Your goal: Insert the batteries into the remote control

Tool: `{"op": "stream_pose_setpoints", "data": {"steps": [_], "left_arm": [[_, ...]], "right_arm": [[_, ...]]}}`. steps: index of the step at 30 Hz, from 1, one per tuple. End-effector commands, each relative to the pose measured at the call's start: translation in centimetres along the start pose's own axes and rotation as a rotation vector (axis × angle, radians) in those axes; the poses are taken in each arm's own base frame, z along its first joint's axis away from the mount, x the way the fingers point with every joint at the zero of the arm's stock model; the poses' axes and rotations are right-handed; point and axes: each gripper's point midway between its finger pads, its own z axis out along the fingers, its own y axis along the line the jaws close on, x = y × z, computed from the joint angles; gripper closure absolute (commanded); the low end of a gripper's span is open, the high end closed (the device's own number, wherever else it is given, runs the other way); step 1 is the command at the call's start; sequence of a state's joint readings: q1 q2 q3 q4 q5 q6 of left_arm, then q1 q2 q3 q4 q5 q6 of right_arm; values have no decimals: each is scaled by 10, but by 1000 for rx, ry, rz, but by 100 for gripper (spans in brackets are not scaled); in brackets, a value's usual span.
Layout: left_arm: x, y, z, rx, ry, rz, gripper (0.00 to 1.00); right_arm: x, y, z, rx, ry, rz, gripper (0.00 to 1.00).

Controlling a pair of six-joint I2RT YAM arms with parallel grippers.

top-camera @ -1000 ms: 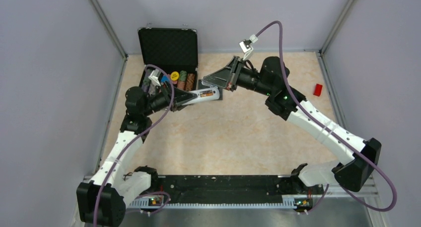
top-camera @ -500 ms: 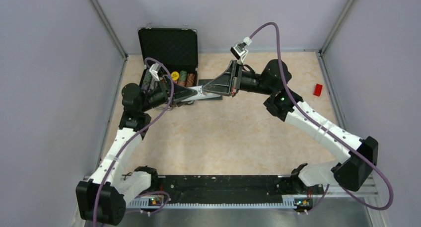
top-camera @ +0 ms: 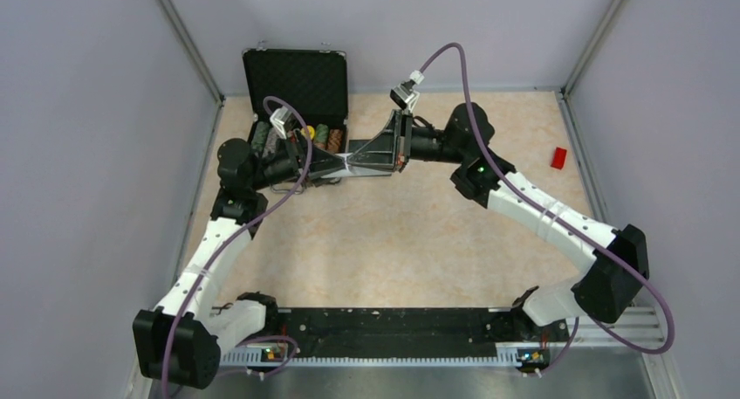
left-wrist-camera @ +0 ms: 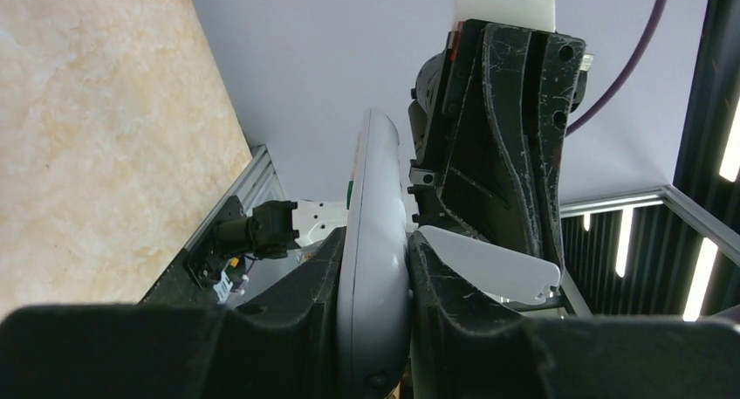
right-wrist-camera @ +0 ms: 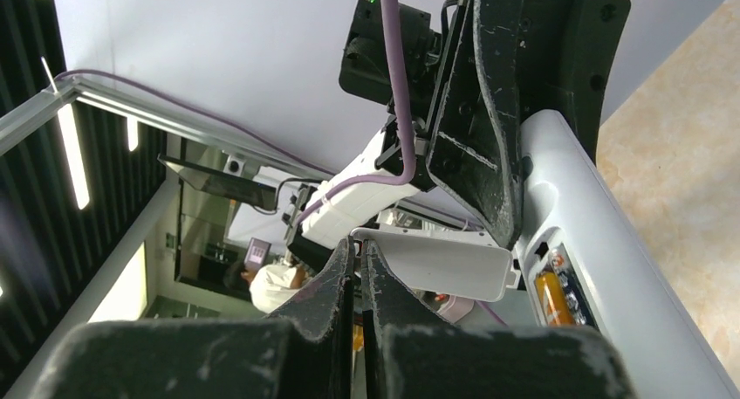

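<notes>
Remote control [left-wrist-camera: 373, 268] is up off the table [top-camera: 393, 233], close to the black case [top-camera: 295, 80]. The left gripper [left-wrist-camera: 375, 242] squeezes it from both sides, partly open around it. The right gripper [right-wrist-camera: 359, 246] is closed tight, with its tips at a small white lid [right-wrist-camera: 436, 264]. An orange battery [right-wrist-camera: 548, 299] sits in the remote's open slot.

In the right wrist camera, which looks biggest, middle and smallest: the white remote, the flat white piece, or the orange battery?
1. remote control, biggest by far
2. flat white piece
3. orange battery, tiny, sitting in the remote's open slot
</notes>
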State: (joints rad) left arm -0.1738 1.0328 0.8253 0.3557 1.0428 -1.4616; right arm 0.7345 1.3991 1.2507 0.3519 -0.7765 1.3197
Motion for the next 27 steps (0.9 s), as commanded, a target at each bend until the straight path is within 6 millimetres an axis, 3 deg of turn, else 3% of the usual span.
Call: {"op": "stream_pose_setpoints", "data": {"steps": [1,27], "left_arm": [[4,-16,2,34,38,81,100],[8,-12,0,18,38,79,100]], "right_arm": [[-10,27,0,-67,-9,-65,100],[-13,-4,-2,0,-45,-17,100]]}}
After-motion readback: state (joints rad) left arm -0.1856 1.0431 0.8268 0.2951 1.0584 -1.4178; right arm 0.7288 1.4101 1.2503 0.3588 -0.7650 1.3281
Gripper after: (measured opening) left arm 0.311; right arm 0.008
